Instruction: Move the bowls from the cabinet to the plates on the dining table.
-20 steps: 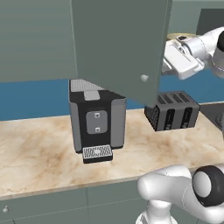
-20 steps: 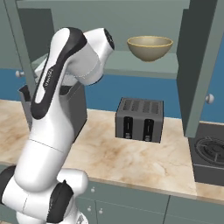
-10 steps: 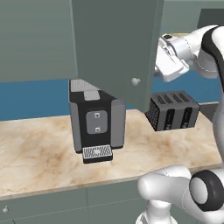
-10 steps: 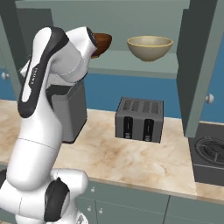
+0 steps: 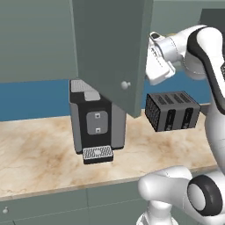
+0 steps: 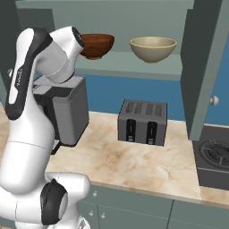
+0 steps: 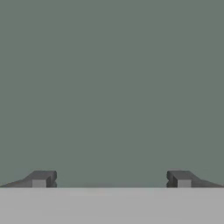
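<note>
Both bowls are sitting on the cabinet (image 6: 203, 67) shelf above the toaster (image 6: 143, 121): the dark wooden bowl (image 6: 96, 45) to the left, partly behind the arm, the pale olive bowl (image 6: 153, 48) directly above it. The gripper (image 7: 111, 179) is facing a flat grey-green surface, its jaws standing wide apart and holding nothing. A coffee machine (image 5: 94, 125) is standing left of the toaster

A: Where do you find the bowls?
B: Side by side on the cabinet shelf (image 6: 134, 65): one bowl (image 6: 96, 45) left, the other bowl (image 6: 153, 48) right.

A: And below them?
B: On the worktop (image 6: 134, 161), the toaster (image 6: 142, 121) stands right of the coffee machine (image 5: 94, 121).
</note>
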